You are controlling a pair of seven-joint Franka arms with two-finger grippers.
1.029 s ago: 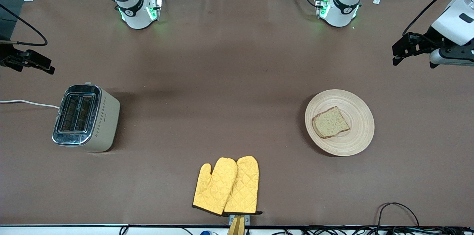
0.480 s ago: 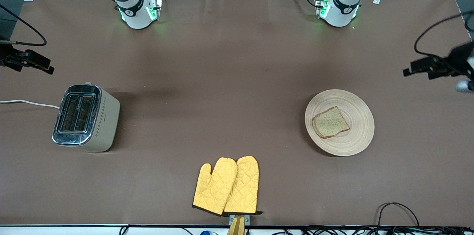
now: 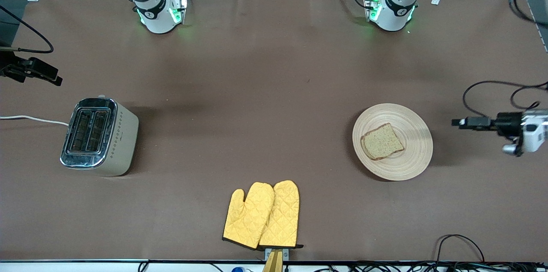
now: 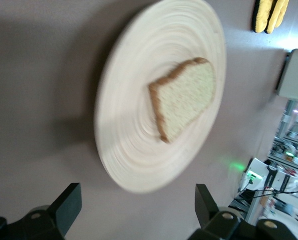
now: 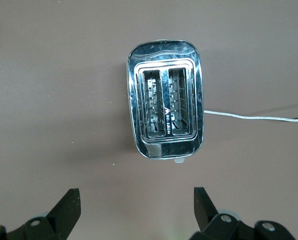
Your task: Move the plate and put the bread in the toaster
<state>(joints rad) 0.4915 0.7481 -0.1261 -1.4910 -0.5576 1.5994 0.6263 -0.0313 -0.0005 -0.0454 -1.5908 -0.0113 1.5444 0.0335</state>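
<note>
Speckled brown bread slice [image 3: 382, 141] is lying on the round tan wooden plate [image 3: 411, 156] as the left gripper [image 3: 460, 122], fingers [image 4: 69, 205] wide, is hovering beside it, the right gripper [image 3: 53, 80], fingers [image 5: 69, 207] wide, waiting above the worktop [image 3: 257, 92] by the cream-and-chrome two-slot toaster [image 3: 99, 136].

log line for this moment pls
left pincer open beside plate | bread on plate | right pincer open over toaster, waiting

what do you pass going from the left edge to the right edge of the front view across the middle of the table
right gripper → toaster → bread on the plate → left gripper
</note>
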